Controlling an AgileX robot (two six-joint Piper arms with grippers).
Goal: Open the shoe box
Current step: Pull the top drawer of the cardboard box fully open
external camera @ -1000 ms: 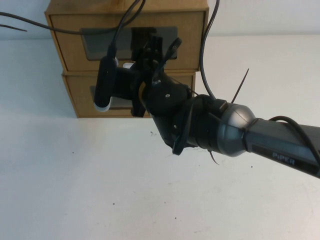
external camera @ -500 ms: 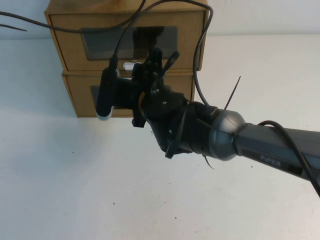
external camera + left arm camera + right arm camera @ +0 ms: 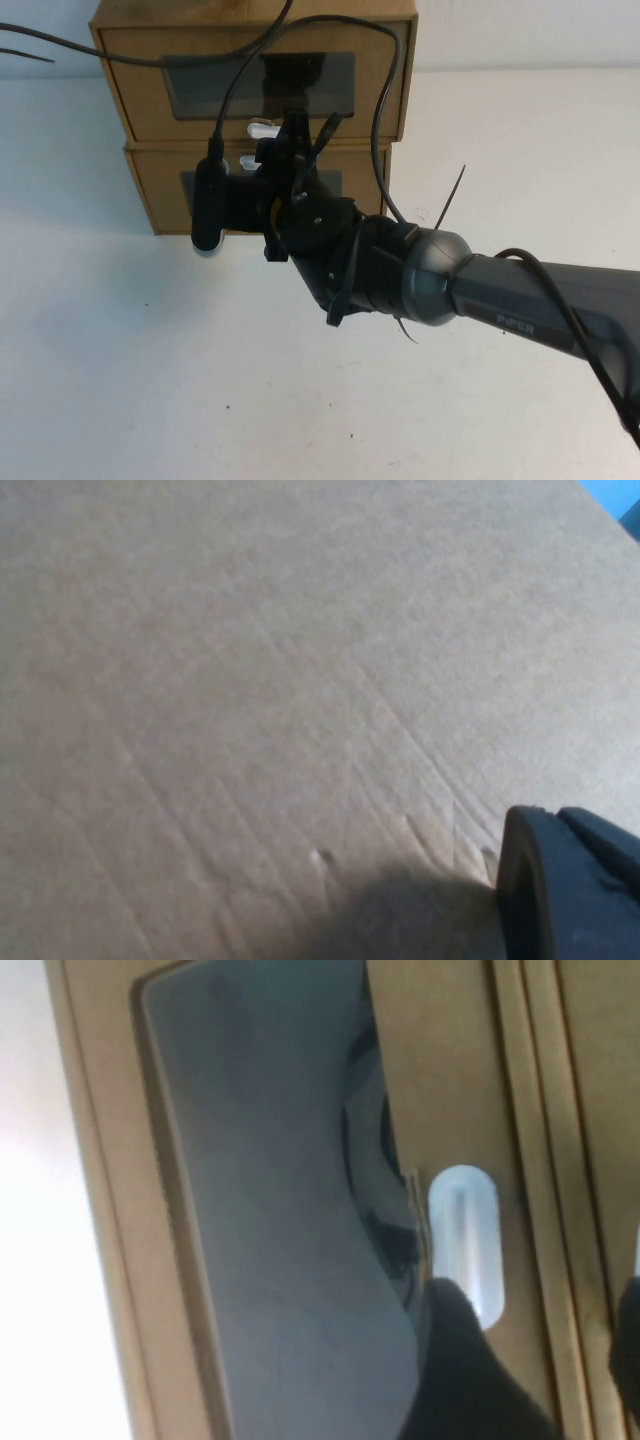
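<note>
A plain white surface (image 3: 130, 380) is seen filling most of the high view, matte and evenly lit, with no hard shadows cast on it. Its near part is rendered brighter, while the far left part is toned a cooler grey-blue. A few tiny dark specks (image 3: 147, 303) are scattered over it. Along the far edge it is met by a pale, bare wall (image 3: 520, 35), slightly bluish. In the left wrist view, a small bright blue patch (image 3: 622, 495) is glimpsed in one corner.
</note>
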